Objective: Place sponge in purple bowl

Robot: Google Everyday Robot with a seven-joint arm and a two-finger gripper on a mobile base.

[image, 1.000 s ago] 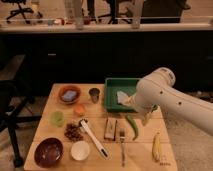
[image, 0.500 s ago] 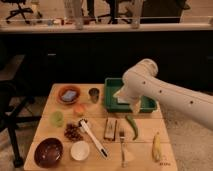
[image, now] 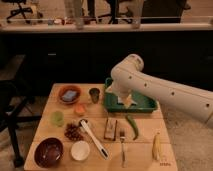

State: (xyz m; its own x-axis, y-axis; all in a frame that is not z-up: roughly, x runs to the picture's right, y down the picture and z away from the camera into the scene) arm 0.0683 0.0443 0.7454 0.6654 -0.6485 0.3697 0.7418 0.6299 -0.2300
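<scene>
The gripper (image: 126, 100) hangs over the green tray (image: 146, 106) with its 2 fingers spread. The pale arm (image: 165, 92) behind it covers much of the tray's floor. Just left of the tray stands a small dark cup (image: 94, 93), then the orange-brown bowl (image: 61, 98) with the sponge (image: 70, 95) lying inside. A brown block (image: 110, 128), a fork (image: 122, 145) and a green pepper (image: 132, 126) lie in front of the tray. The purple bowl (image: 48, 151) sits at the table's (image: 142, 152) front-left corner beside a white bowl (image: 80, 150) — well apart from the sponge. Since 1 second ago, the arm has swung left across the tray.
</scene>
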